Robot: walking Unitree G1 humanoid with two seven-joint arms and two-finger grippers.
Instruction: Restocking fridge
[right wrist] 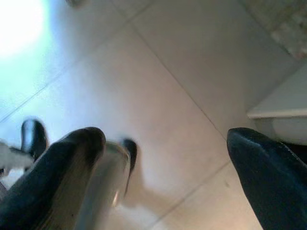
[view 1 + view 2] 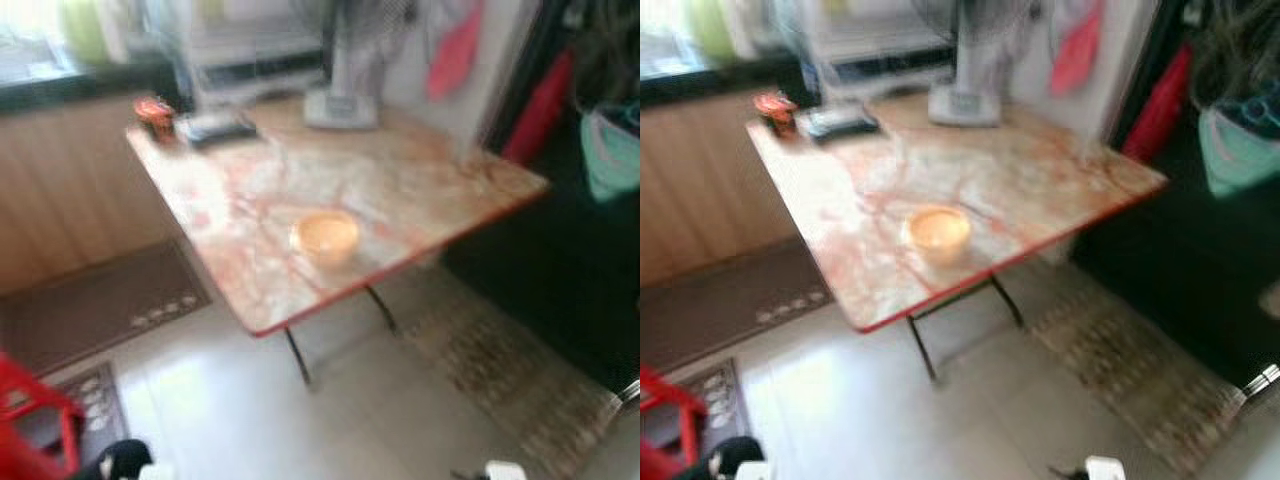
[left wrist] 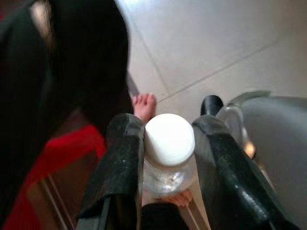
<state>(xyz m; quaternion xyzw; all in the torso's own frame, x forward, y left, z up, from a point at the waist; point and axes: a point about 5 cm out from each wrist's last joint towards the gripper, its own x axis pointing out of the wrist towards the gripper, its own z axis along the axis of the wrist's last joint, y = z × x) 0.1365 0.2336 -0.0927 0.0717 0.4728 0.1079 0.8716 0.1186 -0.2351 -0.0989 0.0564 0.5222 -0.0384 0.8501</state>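
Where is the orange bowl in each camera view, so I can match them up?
Left eye view: orange bowl near the marble table's front edge, centre frame.
Right eye view: same spot, slightly left of centre.
Left wrist view: floor, and a white-capped bottle in the left tool.
Right wrist view: floor tiles beyond the right tool.
Shared landmark: fan base at the table's far edge.

Left gripper (image 3: 168, 143), hanging low at the robot's left side, has its two black fingers (image 3: 120, 163) clamped on either side of a white-capped clear bottle (image 3: 169, 143). Right gripper (image 1: 163, 158), low at the right, hangs with fingers spread wide, nothing between them.
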